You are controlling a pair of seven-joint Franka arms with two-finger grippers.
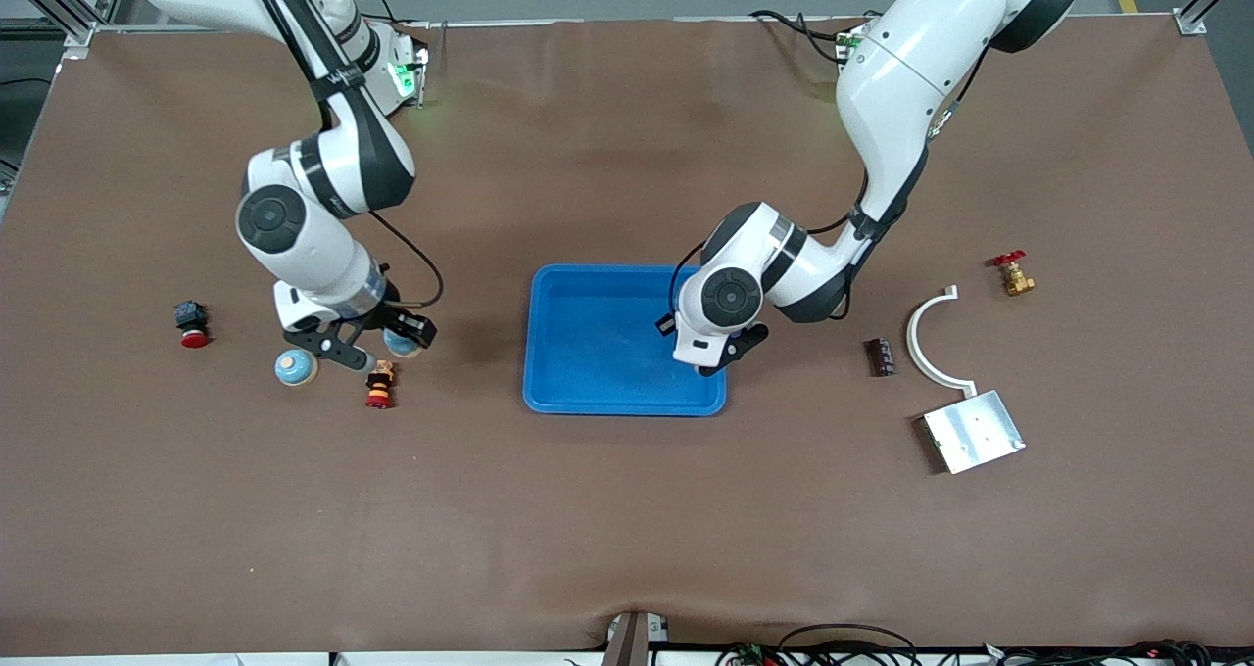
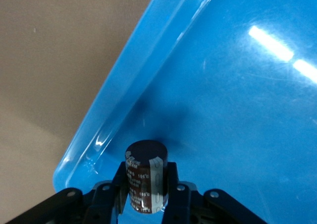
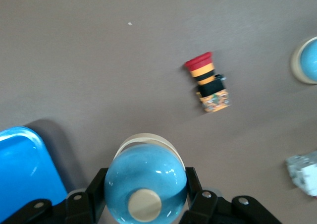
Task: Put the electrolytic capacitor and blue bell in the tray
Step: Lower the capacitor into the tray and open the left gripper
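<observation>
Metal plate [image 1: 973,433] front-only | left tool [image 2: 146,194] grips capacitor [image 2: 145,177] over tray [image 2: 237,110]

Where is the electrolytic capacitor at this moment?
The electrolytic capacitor is clamped in the left gripper, over the blue tray, by the rim at the left arm's end.
</observation>
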